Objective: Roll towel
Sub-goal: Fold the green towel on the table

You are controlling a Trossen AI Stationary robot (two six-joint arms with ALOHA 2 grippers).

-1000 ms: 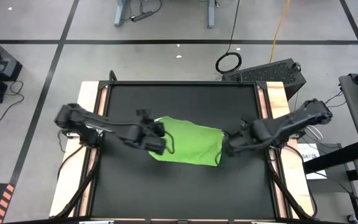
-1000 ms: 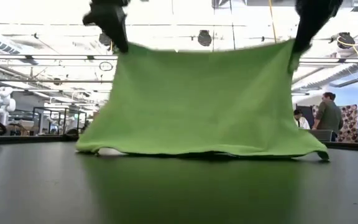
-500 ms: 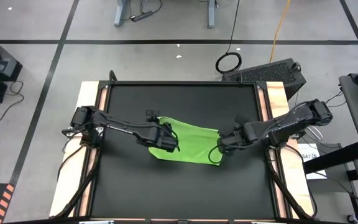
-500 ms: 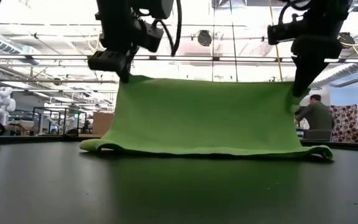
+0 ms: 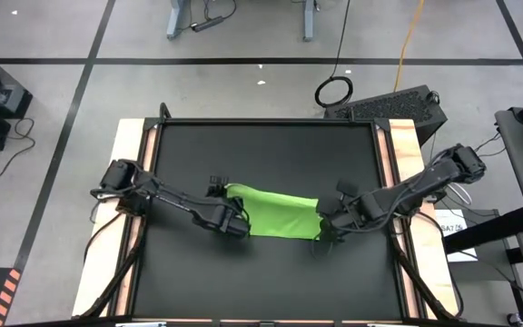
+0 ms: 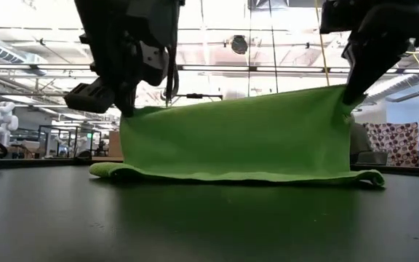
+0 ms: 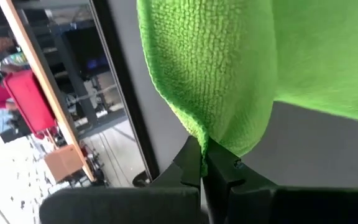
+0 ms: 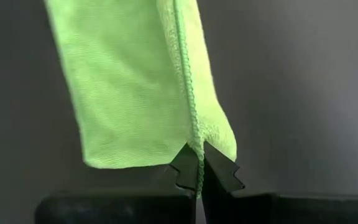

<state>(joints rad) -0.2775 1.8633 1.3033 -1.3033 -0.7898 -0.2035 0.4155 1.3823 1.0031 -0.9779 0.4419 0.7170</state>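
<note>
The towel [image 5: 278,213] lies near the middle of the black tabletop [image 5: 261,154], stretched between the two arms. In the low view it hangs like a curtain: its upper edge is lifted off the surface and held taut, while its lower part rests on the tabletop in a folded, slightly rumpled band [image 6: 231,175]. The upper edge slopes, higher at the corner on the picture's right than at the one on the left.

The left pincer [image 5: 234,222] sits at the towel's left end, and the left wrist view shows its two dark fingers [image 7: 188,165] pressed together on a bunched corner of the green fabric [image 7: 222,81], so it is clamped on the towel. The right pincer [image 5: 327,221] is at the towel's right end; in the right wrist view its fingertips [image 8: 219,168] meet tightly on the stitched hem [image 8: 188,93], gripping that corner too.

Both arms reach inward from the tabletop's side edges, low over the surface. In the low view the left pincer [image 6: 122,98] and the right pincer [image 6: 351,91] each come down from above onto an upper corner of the towel [image 6: 238,135]. Beyond the tabletop a bright room with ceiling rails shows.
</note>
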